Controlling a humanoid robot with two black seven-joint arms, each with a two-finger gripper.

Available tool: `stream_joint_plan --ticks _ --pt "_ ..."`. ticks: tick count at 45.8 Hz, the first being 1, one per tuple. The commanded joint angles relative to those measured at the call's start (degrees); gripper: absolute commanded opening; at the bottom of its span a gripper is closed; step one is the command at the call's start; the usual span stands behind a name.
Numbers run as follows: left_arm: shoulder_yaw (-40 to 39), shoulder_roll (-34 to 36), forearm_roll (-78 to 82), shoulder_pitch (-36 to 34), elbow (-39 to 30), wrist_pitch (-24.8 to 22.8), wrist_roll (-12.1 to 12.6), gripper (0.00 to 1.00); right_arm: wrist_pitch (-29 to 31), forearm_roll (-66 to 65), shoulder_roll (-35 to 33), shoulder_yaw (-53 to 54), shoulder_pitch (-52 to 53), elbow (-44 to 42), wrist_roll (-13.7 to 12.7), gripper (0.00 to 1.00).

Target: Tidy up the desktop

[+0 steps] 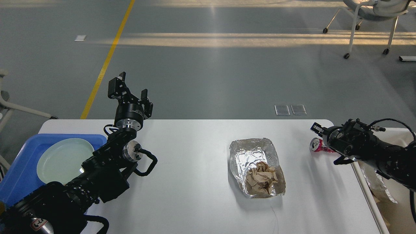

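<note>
The white desktop [195, 182] fills the lower view. On it, right of the middle, lies a foil tray [253, 152] holding a crumpled brown paper ball [261, 177]. A small pink-and-silver can [317, 145] lies on its side near the far right edge. My right gripper [318, 128] hovers just above and behind the can; its fingers are partly open. Raised over the table's far left edge, my left gripper [129, 91] is open and holds nothing.
A blue tray [19, 169] with a pale green plate [63, 159] sits at the left, partly under my left arm. An off-white bin [390, 198] with a plastic liner stands off the table's right edge, below my right arm. Chairs stand on the floor beyond.
</note>
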Motion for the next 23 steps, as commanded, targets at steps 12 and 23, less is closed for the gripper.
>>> stream_joint_plan --ticks 12,23 --pt "0.0 0.0 0.0 0.0 0.01 0.0 0.0 0.99 -3.7 -0.01 2.84 0.16 -3.98 -2.36 0.23 0.64" --pt "0.0 0.0 0.0 0.0 -0.08 0.0 0.0 0.99 -4.84 -0.02 5.04 0.16 -5.92 -5.35 0.93 0.64"
